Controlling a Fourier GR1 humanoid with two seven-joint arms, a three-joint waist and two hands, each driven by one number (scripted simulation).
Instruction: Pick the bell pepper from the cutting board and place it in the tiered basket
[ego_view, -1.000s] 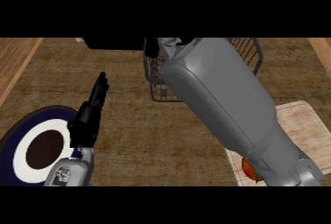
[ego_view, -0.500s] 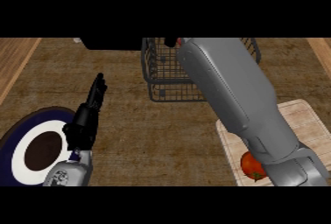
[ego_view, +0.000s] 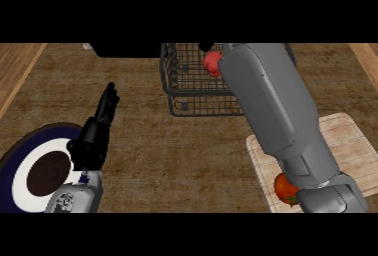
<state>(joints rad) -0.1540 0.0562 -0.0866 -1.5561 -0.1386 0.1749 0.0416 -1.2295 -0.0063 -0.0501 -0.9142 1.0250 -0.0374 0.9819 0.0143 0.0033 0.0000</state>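
A red bell pepper hangs over the wire tiered basket at the back, just left of my right forearm. Only a black sliver of my right hand shows above the pepper, curled on it; the grey forearm hides the remainder. The light wooden cutting board lies at the right, under that arm. A red-orange round vegetable sits on the board's near part, half covered by my elbow. My left hand is open, fingers straight, beside the plate.
A plate with a dark blue rim, white ring and brown centre sits at the lower left. A dark object stands at the back, left of the basket. Wooden strips edge the counter on both sides.
My right forearm has swung to the right, uncovering more of the basket and the red pepper at its hand. The left hand has drifted slightly to the left.
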